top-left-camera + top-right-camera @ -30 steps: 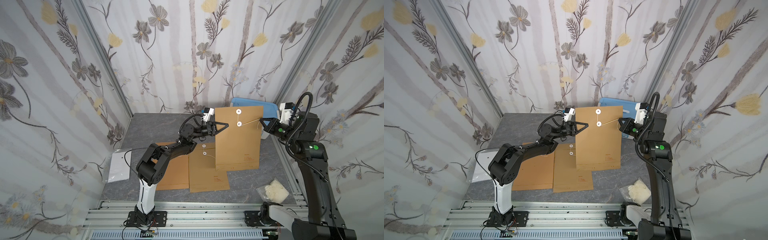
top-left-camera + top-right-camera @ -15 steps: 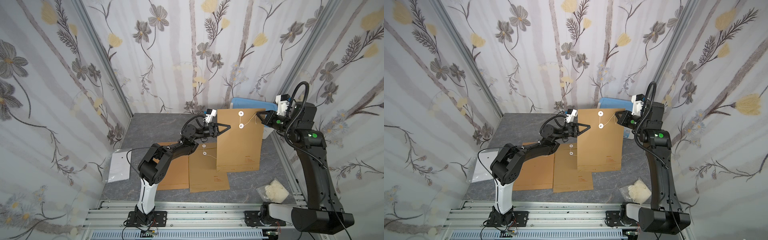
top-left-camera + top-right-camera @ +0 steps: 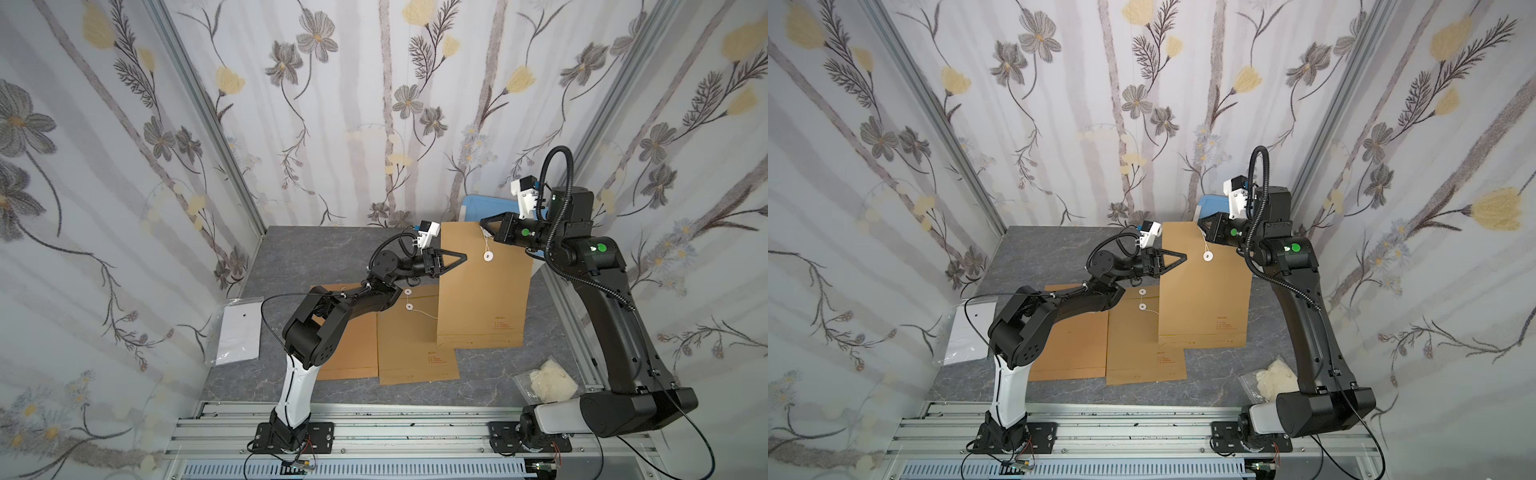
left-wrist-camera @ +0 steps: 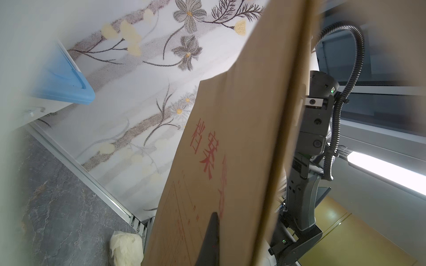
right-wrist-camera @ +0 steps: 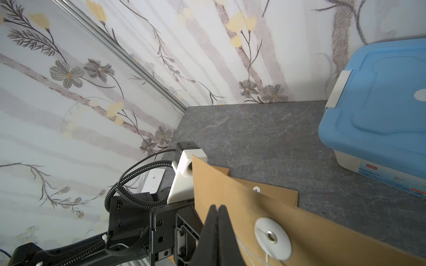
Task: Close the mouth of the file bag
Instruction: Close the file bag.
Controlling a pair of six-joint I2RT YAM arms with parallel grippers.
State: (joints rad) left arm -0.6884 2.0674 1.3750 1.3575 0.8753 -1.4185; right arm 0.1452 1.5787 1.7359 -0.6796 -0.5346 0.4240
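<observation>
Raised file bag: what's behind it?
A blue-lidded box sits behind the raised file bag. In both top views only part of its lid shows; the rest is covered.

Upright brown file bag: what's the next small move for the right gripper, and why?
Probably loop the right gripper around the white round button, keeping the thin white string taut. That gripper is shut on the string near the top edge of the brown paper file bag, and the string hangs to the button, seemingly unwound. The left gripper, shut on the bag's edge, holds it upright.

A lab test booth — floral-print walls (image 3: 374, 104), aluminium rails (image 3: 395, 432), grey tabletop (image 3: 316, 249).
</observation>
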